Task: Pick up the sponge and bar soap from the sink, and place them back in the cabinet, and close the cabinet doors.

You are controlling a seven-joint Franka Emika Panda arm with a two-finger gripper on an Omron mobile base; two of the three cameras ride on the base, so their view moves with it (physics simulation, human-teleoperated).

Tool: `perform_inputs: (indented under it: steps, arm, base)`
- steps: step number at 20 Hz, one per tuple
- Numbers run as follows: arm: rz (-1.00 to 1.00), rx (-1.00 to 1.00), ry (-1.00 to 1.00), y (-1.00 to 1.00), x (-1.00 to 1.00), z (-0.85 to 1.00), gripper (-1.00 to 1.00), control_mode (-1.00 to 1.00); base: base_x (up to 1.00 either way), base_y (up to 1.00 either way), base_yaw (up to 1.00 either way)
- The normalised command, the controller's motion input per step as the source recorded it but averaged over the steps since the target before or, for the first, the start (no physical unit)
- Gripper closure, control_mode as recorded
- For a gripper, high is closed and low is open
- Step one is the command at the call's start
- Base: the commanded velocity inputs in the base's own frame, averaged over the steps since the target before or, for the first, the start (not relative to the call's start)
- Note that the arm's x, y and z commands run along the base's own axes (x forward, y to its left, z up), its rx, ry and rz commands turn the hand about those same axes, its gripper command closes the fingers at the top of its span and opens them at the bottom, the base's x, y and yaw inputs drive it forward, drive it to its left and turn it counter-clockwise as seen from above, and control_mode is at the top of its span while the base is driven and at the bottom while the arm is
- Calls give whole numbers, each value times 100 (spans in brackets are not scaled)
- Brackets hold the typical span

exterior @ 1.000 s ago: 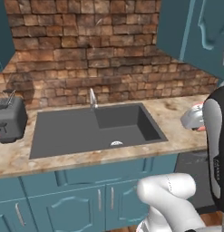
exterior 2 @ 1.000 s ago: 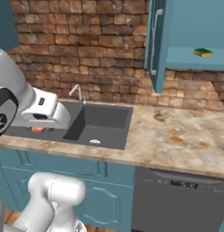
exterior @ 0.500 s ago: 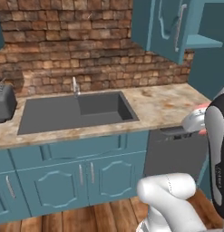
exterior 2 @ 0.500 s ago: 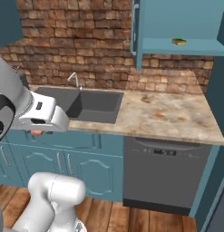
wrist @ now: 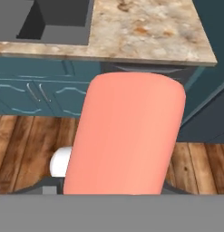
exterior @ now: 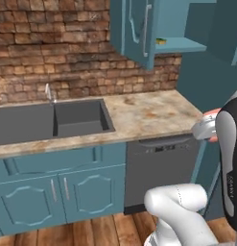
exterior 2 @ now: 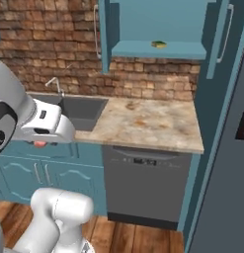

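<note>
My gripper (exterior: 210, 129) hangs low in front of the counter, shut on the salmon-pink bar soap (wrist: 127, 136), which hides the fingertips in the hand view. A sliver of the bar soap (exterior 2: 39, 144) shows under the gripper (exterior 2: 42, 138) in the right base view. The sponge (exterior 2: 158, 44), yellow with a green top, lies on the shelf of the teal cabinet (exterior 2: 158, 50); the same sponge (exterior: 160, 41) shows past the left cabinet door (exterior: 136, 29). Both cabinet doors (exterior 2: 220, 39) stand open. The dark grey sink (exterior: 53, 120) lies well to the left.
A speckled stone counter (exterior 2: 148, 123) runs from the sink (exterior 2: 81, 108) to a dark tall unit (exterior 2: 227, 148) on the right. A dishwasher (exterior 2: 143, 183) sits under the counter, and a thin faucet (exterior: 49, 91) stands behind the basin. Wooden floor lies below.
The whole picture has shifted: the base has driven back and to the right, so the sink slid left and the open cabinet came into view. The gripper keeps its hold on the soap.
</note>
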Motion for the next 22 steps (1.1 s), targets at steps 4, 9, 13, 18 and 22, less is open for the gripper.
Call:
perform_inputs:
  steps: [4, 9, 13, 18, 22]
  arm:
    - [0, 0, 0, 0, 0, 0, 100, 100]
    - [0, 0, 0, 0, 0, 0, 100, 100]
    - [0, 0, 0, 0, 0, 0, 100, 100]
    - [0, 0, 0, 0, 0, 0, 100, 100]
    - [0, 0, 0, 0, 0, 0, 100, 100]
  base:
    - [8, -69, 0]
    - [32, -55, 0]
    - [33, -25, 1]
    - [69, -3, 3]
    - [69, -11, 0]
